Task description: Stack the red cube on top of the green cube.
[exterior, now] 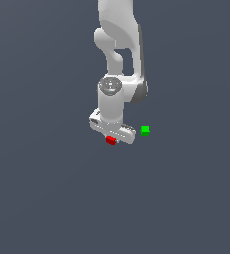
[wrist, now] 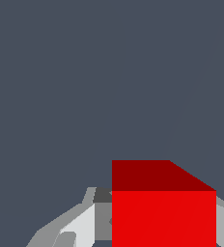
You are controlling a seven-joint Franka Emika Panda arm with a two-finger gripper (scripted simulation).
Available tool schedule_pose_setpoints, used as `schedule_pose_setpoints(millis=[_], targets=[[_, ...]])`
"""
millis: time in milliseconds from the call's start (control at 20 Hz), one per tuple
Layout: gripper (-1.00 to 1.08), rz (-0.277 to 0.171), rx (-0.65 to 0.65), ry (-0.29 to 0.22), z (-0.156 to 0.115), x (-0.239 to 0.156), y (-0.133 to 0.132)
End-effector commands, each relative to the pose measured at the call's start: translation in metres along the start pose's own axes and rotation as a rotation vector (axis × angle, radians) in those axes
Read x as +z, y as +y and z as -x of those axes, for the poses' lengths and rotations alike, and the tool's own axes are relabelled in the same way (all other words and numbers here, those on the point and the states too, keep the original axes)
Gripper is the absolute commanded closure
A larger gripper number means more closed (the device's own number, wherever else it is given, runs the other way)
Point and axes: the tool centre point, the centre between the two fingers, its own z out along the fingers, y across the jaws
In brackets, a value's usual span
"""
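Note:
The red cube (exterior: pixel 111 140) sits between my gripper's (exterior: pixel 112 139) fingers, just under the white hand. In the wrist view the red cube (wrist: pixel 163 212) fills the space between the two grey fingers (wrist: pixel 80 226), which press against its sides. The gripper is shut on it. The green cube (exterior: pixel 144 130) rests on the dark floor a short way toward the exterior view's right of the gripper, apart from it. The green cube is out of the wrist view. I cannot tell whether the red cube is lifted off the floor.
The white arm (exterior: pixel 119 44) rises behind the gripper toward the top of the exterior view. A plain dark grey floor (exterior: pixel 47 198) surrounds both cubes.

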Motion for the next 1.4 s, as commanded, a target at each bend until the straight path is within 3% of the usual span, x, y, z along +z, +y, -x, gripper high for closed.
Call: schedule_pose_setpoints(millis=[0,600,900,1200,1250,1350], targets=[[1.08,0.0,-0.001,0.0,0.026,0.005,-0.017],[1.08,0.0,-0.002,0.0,0.132,0.028,-0.089],[1.08,0.0,-0.001,0.0,0.16,0.034,-0.11],[1.08,0.0,-0.001,0.0,0.169,0.036,-0.117],[-0.92,0.0,-0.001,0.0,0.169,0.036,-0.117],[-0.92,0.0,-0.001,0.0,0.169,0.036,-0.117]])
